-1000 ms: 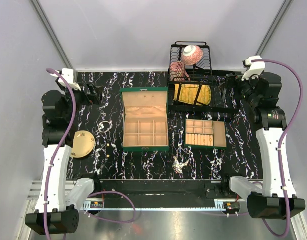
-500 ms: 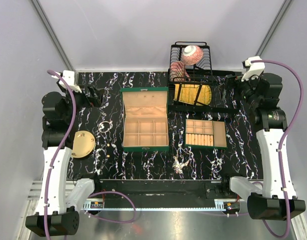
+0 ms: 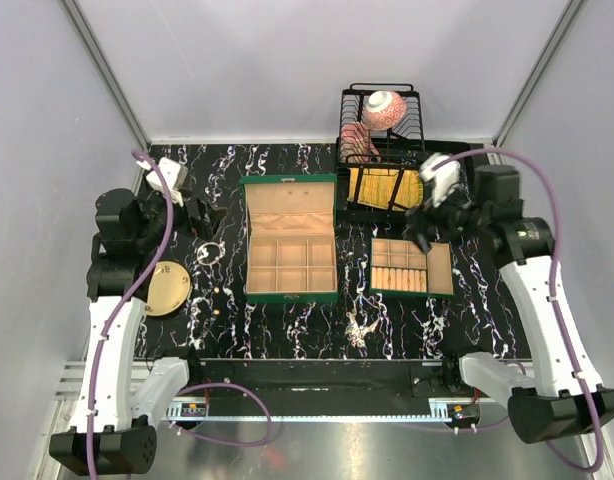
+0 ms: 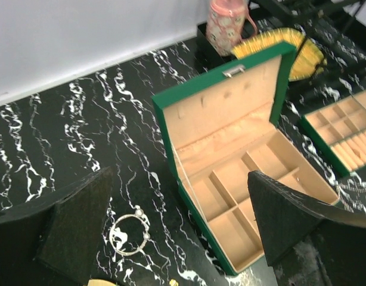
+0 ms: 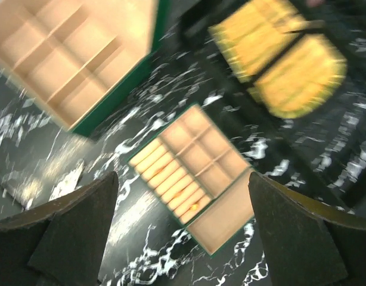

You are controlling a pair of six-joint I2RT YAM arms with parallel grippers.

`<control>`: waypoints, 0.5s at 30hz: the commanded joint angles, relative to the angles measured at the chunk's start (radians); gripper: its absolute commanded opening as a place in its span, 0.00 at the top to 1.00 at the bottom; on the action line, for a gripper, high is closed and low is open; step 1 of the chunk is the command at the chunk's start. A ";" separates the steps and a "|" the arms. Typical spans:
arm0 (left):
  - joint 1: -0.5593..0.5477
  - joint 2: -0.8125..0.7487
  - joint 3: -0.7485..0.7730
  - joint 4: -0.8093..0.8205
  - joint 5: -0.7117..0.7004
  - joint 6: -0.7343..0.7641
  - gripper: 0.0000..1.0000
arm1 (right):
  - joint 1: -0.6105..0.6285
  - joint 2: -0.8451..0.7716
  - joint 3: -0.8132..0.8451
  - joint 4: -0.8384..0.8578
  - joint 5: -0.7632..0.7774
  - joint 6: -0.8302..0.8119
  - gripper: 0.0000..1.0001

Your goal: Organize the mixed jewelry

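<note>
A thin wire hoop (image 3: 209,255) lies on the black marble table left of the large open green box (image 3: 290,262); in the left wrist view the hoop (image 4: 130,233) lies between my fingers. A tangle of silvery chains (image 3: 359,326) lies near the front edge. Tiny studs (image 3: 224,290) lie by the gold plate (image 3: 167,288); one stud (image 4: 173,282) shows at the frame's bottom. My left gripper (image 3: 202,215) (image 4: 180,232) is open and empty, above the hoop. My right gripper (image 3: 420,228) (image 5: 183,232) is open and empty, above the small open green box (image 3: 412,267) (image 5: 195,173).
A black wire rack (image 3: 382,150) at the back holds a pink bowl (image 3: 384,108), a pink cup (image 4: 226,24) and a yellow piece (image 5: 284,65). The large box's lid (image 4: 230,101) stands upright. The right wrist view is blurred.
Both arms swung inward. The right gripper moved from the back right corner to over the small green box. The left gripper moved right and forward, toward the hoop.
</note>
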 commanded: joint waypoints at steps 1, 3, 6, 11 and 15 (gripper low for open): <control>-0.020 -0.005 -0.013 -0.063 0.100 0.103 0.01 | 0.199 -0.017 -0.089 -0.149 0.057 -0.195 0.05; -0.029 0.003 -0.012 -0.074 0.103 0.129 0.01 | 0.329 -0.023 -0.155 -0.144 0.100 -0.199 0.07; -0.029 0.021 -0.001 -0.085 0.088 0.132 0.01 | 0.434 -0.004 -0.227 -0.119 0.157 -0.204 0.14; -0.050 0.048 0.017 -0.070 0.053 0.105 0.01 | 0.504 0.035 -0.348 -0.037 0.128 -0.209 0.19; -0.055 0.058 0.017 -0.042 0.021 0.085 0.01 | 0.541 0.092 -0.414 0.066 0.088 -0.150 0.24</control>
